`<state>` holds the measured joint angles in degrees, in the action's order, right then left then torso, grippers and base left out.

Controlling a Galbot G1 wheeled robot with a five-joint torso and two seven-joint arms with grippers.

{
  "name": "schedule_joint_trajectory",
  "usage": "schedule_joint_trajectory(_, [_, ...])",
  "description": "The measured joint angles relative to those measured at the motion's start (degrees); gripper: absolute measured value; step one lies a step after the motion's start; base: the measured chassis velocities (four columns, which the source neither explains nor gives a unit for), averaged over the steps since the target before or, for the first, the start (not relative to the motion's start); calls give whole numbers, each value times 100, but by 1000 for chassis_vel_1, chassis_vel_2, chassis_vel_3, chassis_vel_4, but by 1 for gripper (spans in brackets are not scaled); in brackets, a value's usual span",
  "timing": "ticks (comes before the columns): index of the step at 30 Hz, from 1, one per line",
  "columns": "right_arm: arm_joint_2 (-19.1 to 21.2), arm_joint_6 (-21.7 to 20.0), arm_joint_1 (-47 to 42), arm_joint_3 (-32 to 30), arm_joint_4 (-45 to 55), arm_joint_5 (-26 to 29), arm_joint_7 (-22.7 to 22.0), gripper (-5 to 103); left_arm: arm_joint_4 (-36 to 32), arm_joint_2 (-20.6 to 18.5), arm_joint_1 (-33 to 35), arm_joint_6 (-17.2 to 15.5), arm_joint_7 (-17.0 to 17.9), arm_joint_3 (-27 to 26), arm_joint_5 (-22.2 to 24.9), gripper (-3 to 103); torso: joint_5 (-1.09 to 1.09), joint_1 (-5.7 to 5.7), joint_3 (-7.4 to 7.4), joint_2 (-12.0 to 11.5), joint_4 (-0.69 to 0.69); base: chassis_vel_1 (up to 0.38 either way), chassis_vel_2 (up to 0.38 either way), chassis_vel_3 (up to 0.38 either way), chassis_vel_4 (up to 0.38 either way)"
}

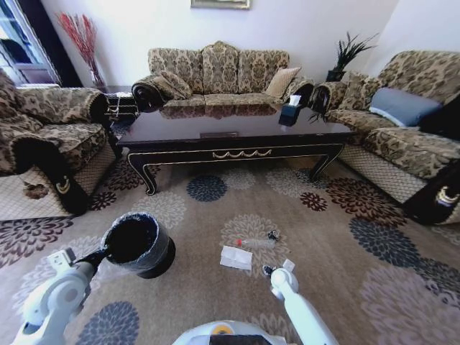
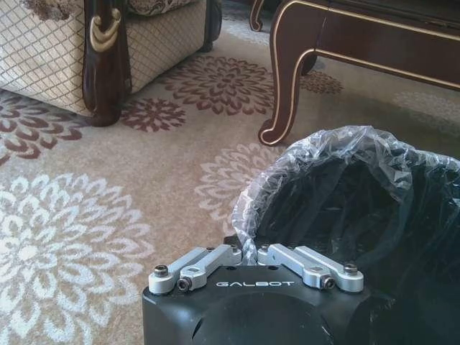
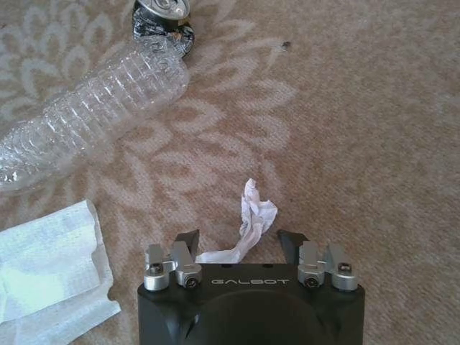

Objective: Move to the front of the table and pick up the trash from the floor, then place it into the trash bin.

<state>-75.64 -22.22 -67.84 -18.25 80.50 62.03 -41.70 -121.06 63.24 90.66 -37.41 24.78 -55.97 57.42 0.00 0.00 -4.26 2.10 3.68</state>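
The black trash bin (image 1: 138,246), lined with a puffed clear bag, stands on the floor (image 1: 338,237) at the left, with my left gripper (image 1: 103,254) shut on its rim. The left wrist view shows the same grip of the left gripper (image 2: 250,253) on the bin's bagged rim (image 2: 316,154). Trash lies in front of the table (image 1: 230,133): a clear bottle (image 1: 256,243), a flat white paper (image 1: 236,257) and a dark bit (image 1: 273,234). My right gripper (image 3: 238,243) is low over the carpet, open, with a crumpled white scrap (image 3: 253,215) between its fingers. Beyond it lie the bottle (image 3: 93,115), the paper (image 3: 43,269) and a dark crushed piece (image 3: 162,21).
Sofas (image 1: 215,72) ring the table on three sides, an armchair (image 1: 43,144) at the left and a couch (image 1: 402,136) at the right. A tissue box (image 1: 290,111) sits on the tabletop. The table's curved leg (image 2: 284,79) stands just beyond the bin.
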Motion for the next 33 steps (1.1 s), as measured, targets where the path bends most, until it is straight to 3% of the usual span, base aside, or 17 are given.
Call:
schedule_joint_trajectory(3, [23,-1,-42,-20,33,-11,8,47,3,19,-5,7,-1,24,-18,4,0,0,0,0,1,0,0,0,0])
schedule_joint_trajectory(5, [29,-1,-53,-27,40,-16,11,47,5,26,-8,8,-2,33,-24,4,0,0,0,0,2,0,0,0,0])
schedule_joint_trajectory(11, [38,2,-122,-45,81,-144,58,20,9,36,-11,23,-6,56,-48,4,0,0,0,0,1,0,0,0,0])
schedule_joint_trajectory(14, [49,15,-168,-45,149,-240,112,15,8,44,-1,34,-12,62,-62,4,1,0,0,0,-1,0,0,0,0])
schedule_joint_trajectory(16, [80,111,-240,-44,299,-370,239,5,6,55,8,38,-14,63,-73,4,1,0,0,0,-1,0,0,0,0])
schedule_joint_trajectory(20, [219,341,-422,-35,695,-710,750,1,-23,61,21,60,-16,69,-85,4,1,0,0,0,0,0,0,0,0])
schedule_joint_trajectory(22, [385,611,-586,-36,1129,-978,1252,0,-123,67,52,104,-16,88,-104,4,1,0,0,0,2,0,0,0,0])
schedule_joint_trajectory(25, [475,820,-651,-26,1469,-990,1530,0,-220,68,78,116,-17,110,-108,4,1,0,0,0,1,0,0,0,0])
schedule_joint_trajectory(28, [634,1262,-693,83,2102,-903,2321,0,-477,47,175,122,-13,221,-109,4,1,0,0,0,0,0,0,0,0])
schedule_joint_trajectory(29, [634,1262,-693,83,2102,-903,2321,0,-477,47,175,122,-13,221,-109,4,1,0,0,0,0,0,0,0,0])
schedule_joint_trajectory(31, [821,1736,-620,345,2427,-887,3099,0,-712,45,326,122,-12,402,-123,4,2,0,0,0,-1,0,0,0,0])
schedule_joint_trajectory(33, [908,1902,-560,449,2501,-881,3335,0,-754,45,350,120,-12,458,-126,4,1,0,0,0,-1,0,0,0,0])
